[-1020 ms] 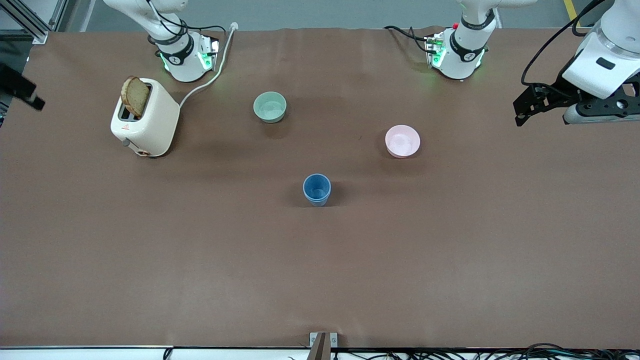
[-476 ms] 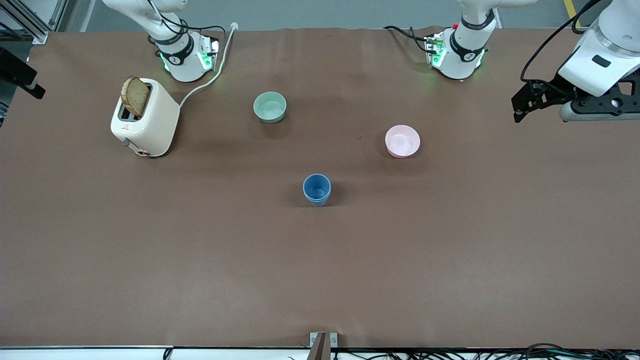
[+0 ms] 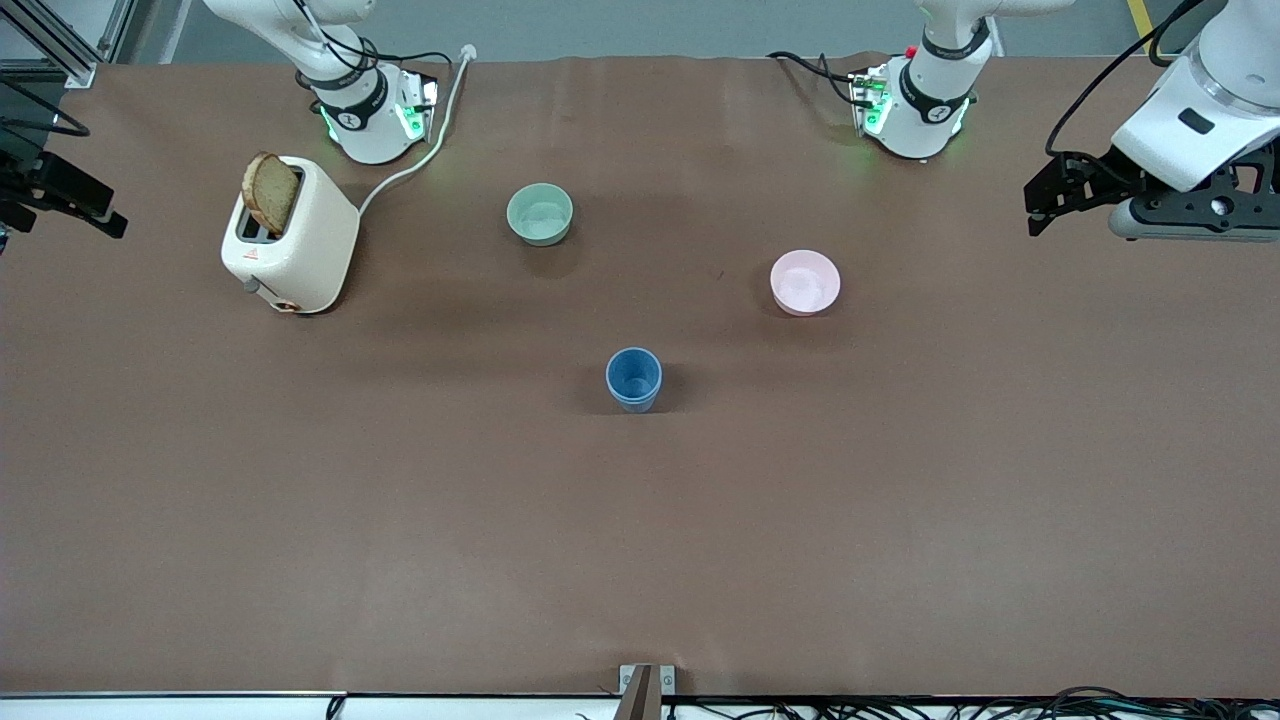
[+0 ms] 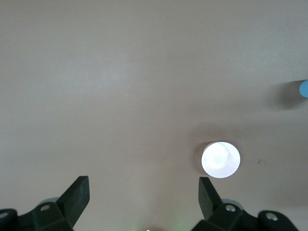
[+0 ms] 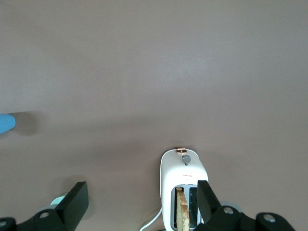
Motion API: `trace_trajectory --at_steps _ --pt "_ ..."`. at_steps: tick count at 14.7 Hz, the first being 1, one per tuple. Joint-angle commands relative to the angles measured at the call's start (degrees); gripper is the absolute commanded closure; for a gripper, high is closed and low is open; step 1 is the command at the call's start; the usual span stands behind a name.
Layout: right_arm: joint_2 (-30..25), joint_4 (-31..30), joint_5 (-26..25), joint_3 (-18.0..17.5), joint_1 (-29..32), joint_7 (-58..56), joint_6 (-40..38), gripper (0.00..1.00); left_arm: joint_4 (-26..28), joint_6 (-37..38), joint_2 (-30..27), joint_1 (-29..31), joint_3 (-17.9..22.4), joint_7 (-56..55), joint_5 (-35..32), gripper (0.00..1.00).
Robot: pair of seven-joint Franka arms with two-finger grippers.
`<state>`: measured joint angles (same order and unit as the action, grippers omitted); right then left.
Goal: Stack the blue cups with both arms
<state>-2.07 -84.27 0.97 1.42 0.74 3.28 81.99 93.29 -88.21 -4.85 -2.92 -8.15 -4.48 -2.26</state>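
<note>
The blue cups (image 3: 633,378) show as a single upright tumbler shape in the middle of the table, with what looks like a second rim just under the top one. It also shows at the edge of the left wrist view (image 4: 304,89) and the right wrist view (image 5: 6,123). My left gripper (image 3: 1038,208) is open and empty, up over the left arm's end of the table. My right gripper (image 3: 95,212) is open and empty over the right arm's end of the table. Both are far from the cups.
A pink bowl (image 3: 804,282) stands toward the left arm's end, farther from the camera than the cups. A pale green bowl (image 3: 540,213) stands farther still. A white toaster (image 3: 290,240) with a bread slice stands toward the right arm's end, with its cable (image 3: 420,160).
My left gripper has barely moved. My right gripper has come a little farther into view over the table's edge. The cups have not moved.
</note>
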Motion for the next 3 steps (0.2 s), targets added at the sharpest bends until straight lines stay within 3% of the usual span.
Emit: trace_trajectory --at_steps 1,3 --pt "0.0 0.4 -0.9 0.7 -0.7 0.5 1.5 0.0 -1.7 1.5 0.5 0.4 0.0 1.1 1.1 0.0" --pt "0.0 0.4 -0.9 0.6 -0.5 0.5 1.8 0.0 -2.1 1.5 0.5 0.4 0.0 1.1 1.2 0.0"
